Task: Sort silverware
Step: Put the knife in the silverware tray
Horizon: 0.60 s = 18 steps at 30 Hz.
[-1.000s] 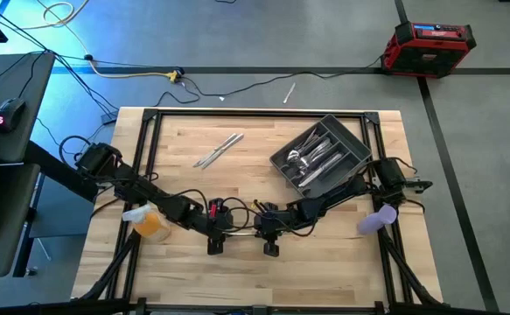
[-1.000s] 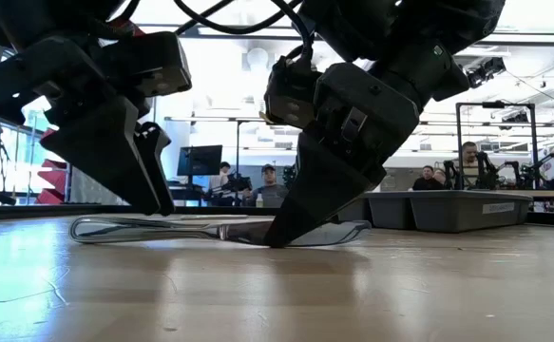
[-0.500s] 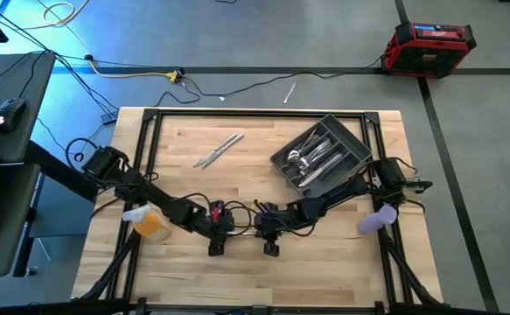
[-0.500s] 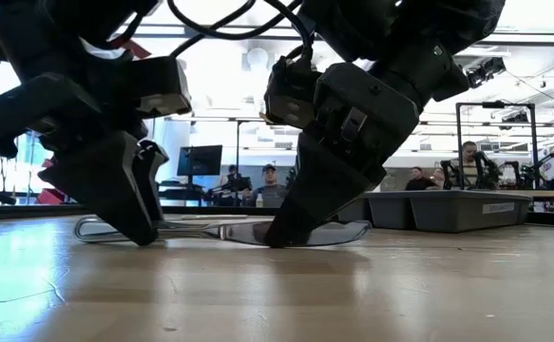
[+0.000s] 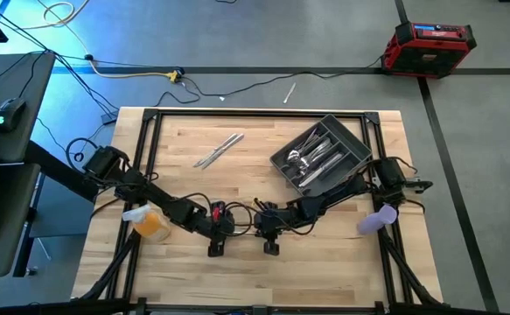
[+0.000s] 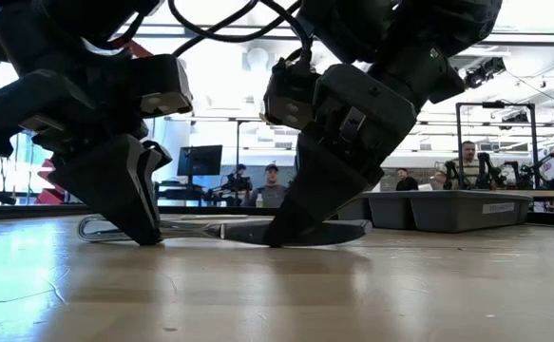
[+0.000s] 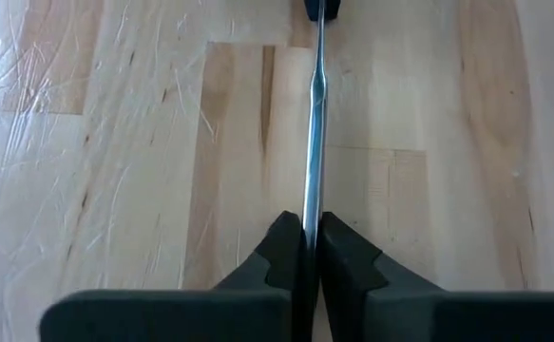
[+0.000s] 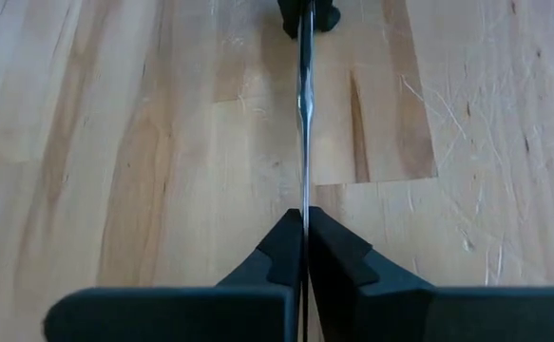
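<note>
High view: both arms meet near the table's front edge, left gripper [image 5: 217,233] and right gripper [image 5: 270,232] facing each other.
Left gripper: fingers [image 7: 286,249] pinched shut on one end of a knife [image 6: 221,229] held on its edge on the table [image 5: 193,271].
Right gripper: clamped shut on the knife's other end, so the piece spans the gap between the two grippers.
Sorted so far: the grey tray [image 5: 346,156], beyond the right gripper, already holds several pieces in its compartments.
Left to sort: two loose pieces [image 5: 219,150] lie well beyond the left gripper, beside the tray.
Progress, as I judge it: well along; the held knife and those two remain.
</note>
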Available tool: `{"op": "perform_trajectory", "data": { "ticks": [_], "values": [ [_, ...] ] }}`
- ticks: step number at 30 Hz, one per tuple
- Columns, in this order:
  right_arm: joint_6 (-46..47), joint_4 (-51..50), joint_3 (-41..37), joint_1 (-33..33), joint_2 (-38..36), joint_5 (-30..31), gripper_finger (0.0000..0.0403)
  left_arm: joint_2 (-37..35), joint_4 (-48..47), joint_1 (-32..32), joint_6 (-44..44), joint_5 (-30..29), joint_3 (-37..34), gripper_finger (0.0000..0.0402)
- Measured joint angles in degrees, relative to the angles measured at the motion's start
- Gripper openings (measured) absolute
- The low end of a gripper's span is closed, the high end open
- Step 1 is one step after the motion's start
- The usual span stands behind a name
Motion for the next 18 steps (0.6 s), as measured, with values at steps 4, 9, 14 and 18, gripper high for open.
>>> {"op": "perform_trajectory", "data": {
  "ticks": [4, 9, 14, 18],
  "values": [
    [-7.2, 0.1, -0.2, 0.7, -2.4, 0.3, 0.0021, 0.1, 0.1, 0.0, 1.8, -0.7, 0.1, 0.0002],
    [-19.0, -5.4, -0.5, 0.9, -8.1, -0.2, 0.01, 0.1, 0.7, 0.0, 4.0, -1.9, 0.1, 0.0001],
    [-40.3, -19.4, 2.3, 1.7, -14.0, -0.1, 0.0175, 0.1, 1.0, -0.1, 5.7, -2.6, 0.0, 0.0001],
    [-57.4, -26.6, 6.5, 3.0, -14.7, 3.1, 0.0202, 0.1, 2.0, 0.0, 10.0, -1.3, -0.1, 0.0]
  ]
}}
